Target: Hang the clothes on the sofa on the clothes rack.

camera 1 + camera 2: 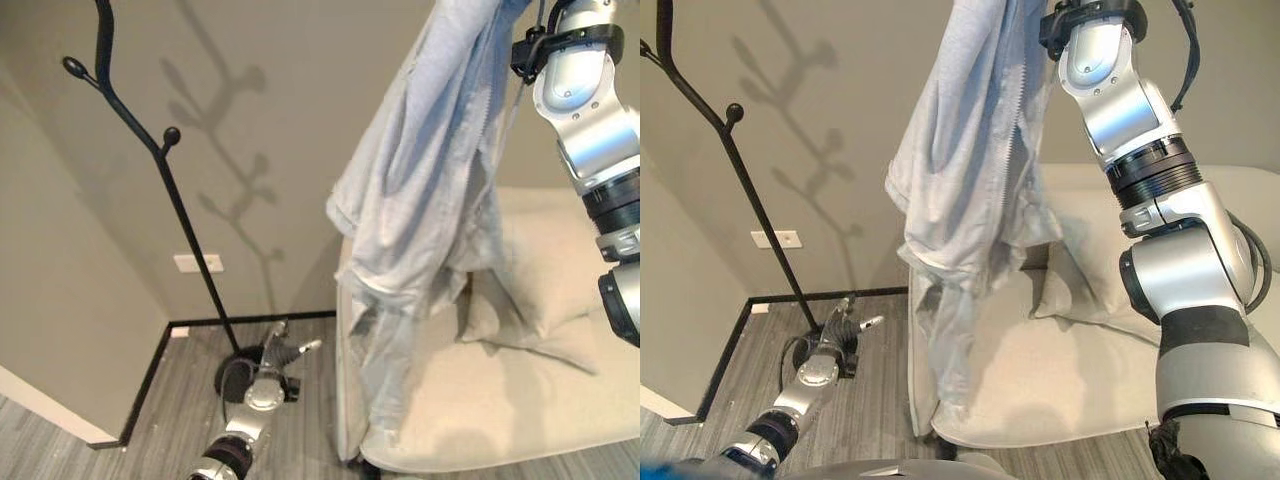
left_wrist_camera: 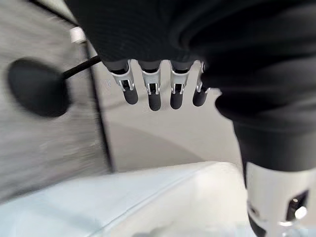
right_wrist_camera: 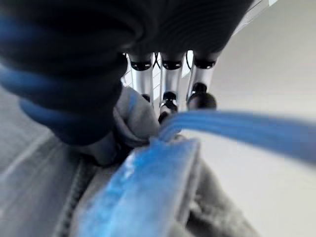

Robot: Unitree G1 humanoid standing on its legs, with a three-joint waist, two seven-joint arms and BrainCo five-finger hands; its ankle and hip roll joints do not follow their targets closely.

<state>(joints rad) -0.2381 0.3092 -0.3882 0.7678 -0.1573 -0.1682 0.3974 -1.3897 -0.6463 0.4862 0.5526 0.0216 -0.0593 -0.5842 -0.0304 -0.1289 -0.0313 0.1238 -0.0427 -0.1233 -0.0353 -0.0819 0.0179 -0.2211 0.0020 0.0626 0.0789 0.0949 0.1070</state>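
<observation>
One grey zip-up garment (image 1: 970,180) hangs from the right hand (image 3: 168,94), whose fingers curl round its fabric above the sofa (image 1: 1090,390), while the left hand (image 1: 840,335) moves straight-fingered at seven o'clock; judged best, swing the collar toward the clothes rack (image 1: 150,150) at ten o'clock, hem clear.

One jacket (image 1: 425,190) is seen, one rack (image 1: 150,150), one sofa (image 1: 520,400) and two cushions (image 1: 535,290). Two knobs are counted on the rack. One wall socket (image 1: 197,263) is seen. Two hands are counted: left hand (image 1: 283,352), right hand (image 3: 168,84).
</observation>
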